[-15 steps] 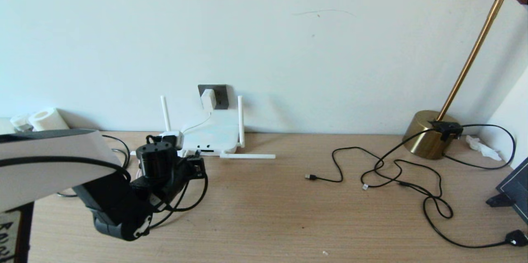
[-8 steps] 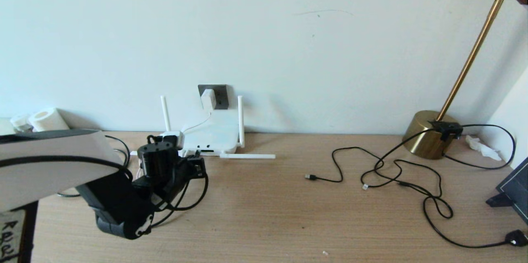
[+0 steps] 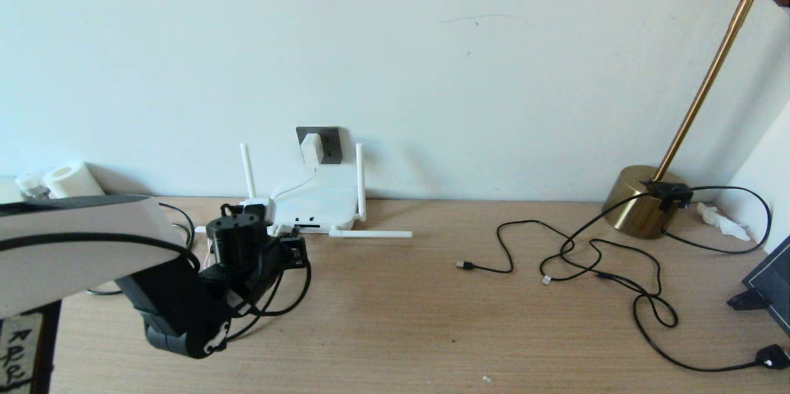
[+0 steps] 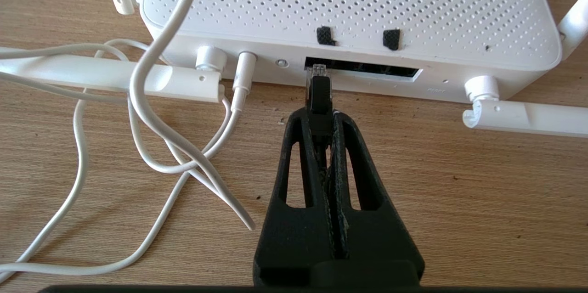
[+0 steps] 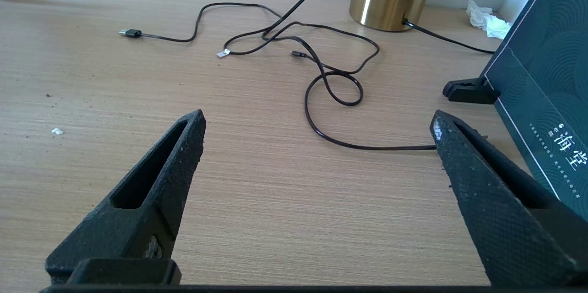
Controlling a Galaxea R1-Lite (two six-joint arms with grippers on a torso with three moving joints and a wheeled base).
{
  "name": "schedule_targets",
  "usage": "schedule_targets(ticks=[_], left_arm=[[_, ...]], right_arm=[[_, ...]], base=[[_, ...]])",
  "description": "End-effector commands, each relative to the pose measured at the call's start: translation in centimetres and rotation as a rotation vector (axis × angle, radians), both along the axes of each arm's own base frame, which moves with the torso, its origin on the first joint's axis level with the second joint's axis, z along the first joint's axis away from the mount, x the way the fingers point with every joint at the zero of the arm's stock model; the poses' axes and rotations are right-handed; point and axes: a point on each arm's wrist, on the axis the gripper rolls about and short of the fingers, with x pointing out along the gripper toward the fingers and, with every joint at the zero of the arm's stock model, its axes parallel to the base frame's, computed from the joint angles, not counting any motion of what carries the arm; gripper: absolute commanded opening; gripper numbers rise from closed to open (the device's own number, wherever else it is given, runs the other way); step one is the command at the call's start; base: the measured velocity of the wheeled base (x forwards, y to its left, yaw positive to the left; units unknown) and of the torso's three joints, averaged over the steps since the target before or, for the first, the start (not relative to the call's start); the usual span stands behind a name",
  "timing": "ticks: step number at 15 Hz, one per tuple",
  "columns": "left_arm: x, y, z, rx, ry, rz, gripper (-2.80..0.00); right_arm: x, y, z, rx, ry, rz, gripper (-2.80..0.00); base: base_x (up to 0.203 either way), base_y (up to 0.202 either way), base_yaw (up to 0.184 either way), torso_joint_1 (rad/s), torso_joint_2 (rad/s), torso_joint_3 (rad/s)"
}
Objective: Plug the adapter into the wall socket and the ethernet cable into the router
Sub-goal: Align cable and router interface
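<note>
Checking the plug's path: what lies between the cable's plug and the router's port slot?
Nothing: in the left wrist view the plug, held by the left hand, sits right at the router.

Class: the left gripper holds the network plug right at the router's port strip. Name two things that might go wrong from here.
1. The ethernet cable plug tip sits at the far end of the router port strip; slightly off, it may jam on the edge.
2. The left gripper pinches only the plug's rear, so pushing might tilt it or slide the light router back.

We see the router (image 3: pixel 318 202) far left on the table (image 3: pixel 401 320), below the socket (image 3: pixel 327 142) holding the adapter (image 3: pixel 311 148). Loose cords (image 3: pixel 586 258) and a lamp (image 3: pixel 645 199) lie right.
</note>
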Motion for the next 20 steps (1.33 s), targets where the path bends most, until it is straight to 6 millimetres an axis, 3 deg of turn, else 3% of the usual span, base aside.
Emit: schedule_targets(ticks=[1,20], left_arm=[[0.05,-0.01,-0.05,-0.002,-0.004,0.002,-2.8],[0.12,-0.08,0.32,0.0,-0.017,0.0,-2.8]], right_arm=[[0.01,0.0,0.01,-0.001,0.001,0.001,0.0],[0.01,0.0,0.01,-0.001,0.001,0.001,0.0]], base=[[0.0,0.0,0.0,0.0,0.0,0.0],[0.0,0.0,0.0,0.0,0.0,0.0]])
